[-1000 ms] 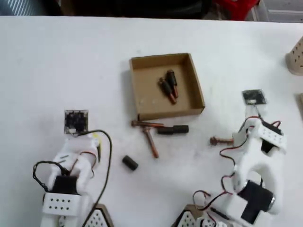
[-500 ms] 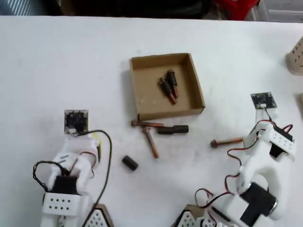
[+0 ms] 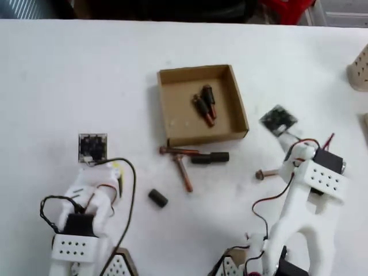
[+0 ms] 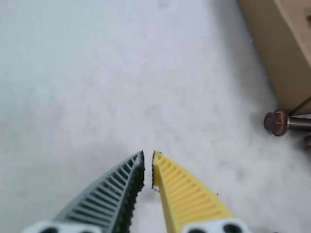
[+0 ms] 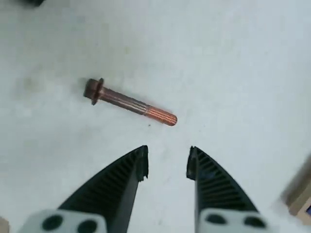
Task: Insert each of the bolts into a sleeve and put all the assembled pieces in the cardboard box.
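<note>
The cardboard box (image 3: 172, 106) holds two assembled pieces (image 3: 204, 104). In front of it lie two copper bolts (image 3: 178, 150) (image 3: 184, 172) and two black sleeves end to end; another sleeve (image 3: 157, 198) lies nearer. A third bolt (image 3: 265, 173) lies flat by the right arm (image 3: 310, 178). My right gripper (image 5: 166, 162) is open and hovers just short of that bolt (image 5: 129, 103). My left gripper (image 4: 148, 160) is shut and holds nothing. It hangs over bare table left of the box corner (image 4: 277, 53) and a bolt head (image 4: 276, 122). The left arm (image 3: 86, 201) sits at the near left.
The white table (image 3: 86, 75) stretches wide to the left of the box and behind it. A pale perforated object (image 3: 359, 69) stands at the right edge. Cables hang around both arms.
The right arm swung out to the right, then came back left and higher, over the loose bolt's threaded end. The bolt shifted and turned slightly. The left arm has not moved.
</note>
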### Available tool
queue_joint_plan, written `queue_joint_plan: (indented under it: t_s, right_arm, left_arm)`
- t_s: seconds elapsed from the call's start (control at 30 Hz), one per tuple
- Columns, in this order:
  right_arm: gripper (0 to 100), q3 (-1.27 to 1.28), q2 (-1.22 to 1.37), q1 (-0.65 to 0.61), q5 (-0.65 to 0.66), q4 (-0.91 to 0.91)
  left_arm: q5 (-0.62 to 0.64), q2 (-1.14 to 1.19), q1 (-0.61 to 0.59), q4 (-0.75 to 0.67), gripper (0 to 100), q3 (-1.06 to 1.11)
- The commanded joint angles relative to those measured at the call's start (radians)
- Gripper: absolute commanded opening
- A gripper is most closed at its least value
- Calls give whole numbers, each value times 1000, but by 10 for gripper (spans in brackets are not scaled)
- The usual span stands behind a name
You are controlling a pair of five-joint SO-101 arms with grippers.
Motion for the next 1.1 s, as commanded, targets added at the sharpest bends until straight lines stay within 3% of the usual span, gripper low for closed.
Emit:
queue_joint_plan:
  t_s: [0.0, 0.2, 0.33, 0.67, 0.93, 1.07]
  right_arm:
    - [164, -2, -35, -47, 190, 18]
    - [177, 78, -33, -101, 482, -7]
    - [177, 173, -33, -110, 608, -134]
    - [177, 296, -15, -136, 612, -380]
    - [176, 250, 211, -154, 609, -506]
    - [84, 180, 294, -157, 522, -506]
  left_arm:
    - [-9, -10, -8, -21, 65, -5]
    - [-9, -12, -8, -8, 65, -5]
    - [-9, -12, -8, -3, 65, -5]
    - [-9, -12, -8, -2, 65, -5]
    - [-9, -12, -8, -2, 65, -5]
    - [-9, -12, -8, -2, 65, -5]
